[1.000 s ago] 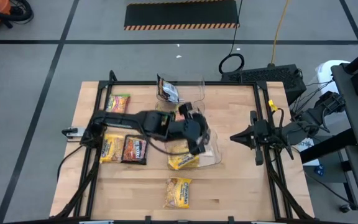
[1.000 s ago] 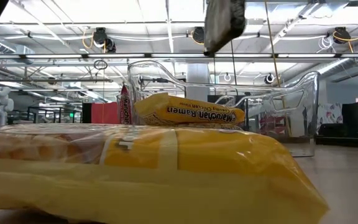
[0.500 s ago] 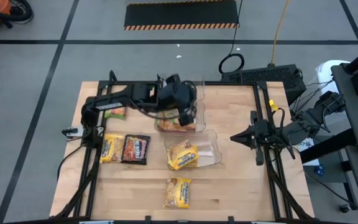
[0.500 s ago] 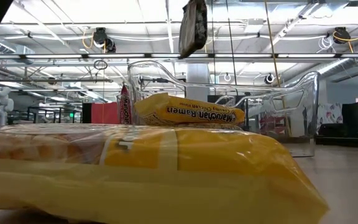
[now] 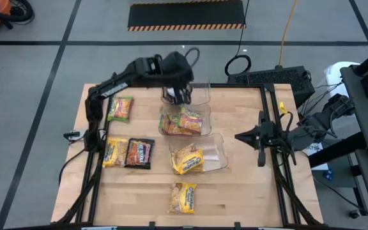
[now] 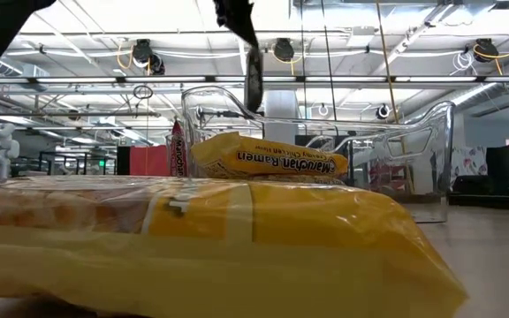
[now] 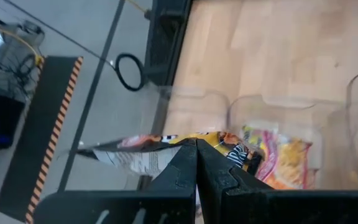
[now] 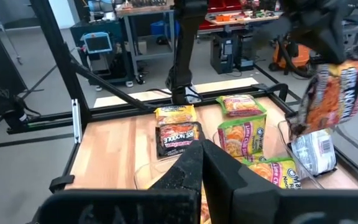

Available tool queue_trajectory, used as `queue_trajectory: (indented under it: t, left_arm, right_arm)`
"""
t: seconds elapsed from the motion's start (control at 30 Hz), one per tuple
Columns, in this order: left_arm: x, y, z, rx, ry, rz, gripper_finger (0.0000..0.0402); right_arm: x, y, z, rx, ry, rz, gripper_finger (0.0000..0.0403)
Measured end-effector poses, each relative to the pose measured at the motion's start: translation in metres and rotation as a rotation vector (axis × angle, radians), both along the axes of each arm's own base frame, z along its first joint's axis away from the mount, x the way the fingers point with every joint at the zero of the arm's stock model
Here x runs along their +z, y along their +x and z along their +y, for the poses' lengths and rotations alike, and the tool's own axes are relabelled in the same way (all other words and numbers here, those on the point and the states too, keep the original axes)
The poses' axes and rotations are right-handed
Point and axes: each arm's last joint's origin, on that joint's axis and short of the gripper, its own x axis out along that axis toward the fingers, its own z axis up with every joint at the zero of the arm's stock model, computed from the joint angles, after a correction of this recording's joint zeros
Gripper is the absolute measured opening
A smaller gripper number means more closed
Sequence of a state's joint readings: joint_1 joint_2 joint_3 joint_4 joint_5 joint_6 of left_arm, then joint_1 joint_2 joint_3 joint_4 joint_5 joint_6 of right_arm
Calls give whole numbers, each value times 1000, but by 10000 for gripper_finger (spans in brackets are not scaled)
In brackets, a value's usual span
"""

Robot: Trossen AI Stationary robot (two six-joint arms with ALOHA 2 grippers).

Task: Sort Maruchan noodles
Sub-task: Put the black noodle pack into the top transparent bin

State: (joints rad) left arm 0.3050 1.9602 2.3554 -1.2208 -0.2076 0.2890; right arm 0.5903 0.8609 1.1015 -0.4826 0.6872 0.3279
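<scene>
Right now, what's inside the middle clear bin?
The middle bin holds green-yellow packets standing on edge, leaning on pink-orange ones. How many lie underneath is covered. The left gripper, jaws shut on a dark packet, hangs over the far bin.

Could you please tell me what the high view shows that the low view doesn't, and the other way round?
Only the high view shows the parked right pincer at the table's right side, the dark packet left of the bins, and the left arm reaching to the far bin. Only the low view shows the ceiling lights. Both show the left pincer shut on a hanging packet.
</scene>
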Motion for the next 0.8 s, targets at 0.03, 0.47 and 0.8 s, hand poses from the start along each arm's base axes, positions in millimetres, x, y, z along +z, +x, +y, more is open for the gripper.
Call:
queue_trajectory:
  t: [0.03,0.47,0.8]
  left_arm:
    - [-1,-3,8,-1,-11,8,0]
    - [-8,-30,73,-29,-102,-3,0]
    - [-70,-12,89,-83,-166,53,0]
  right_arm:
    - [-1,1,1,0,-2,4,0]
    - [-3,5,2,-49,-35,11,0]
    - [-3,5,2,-52,-27,10,0]
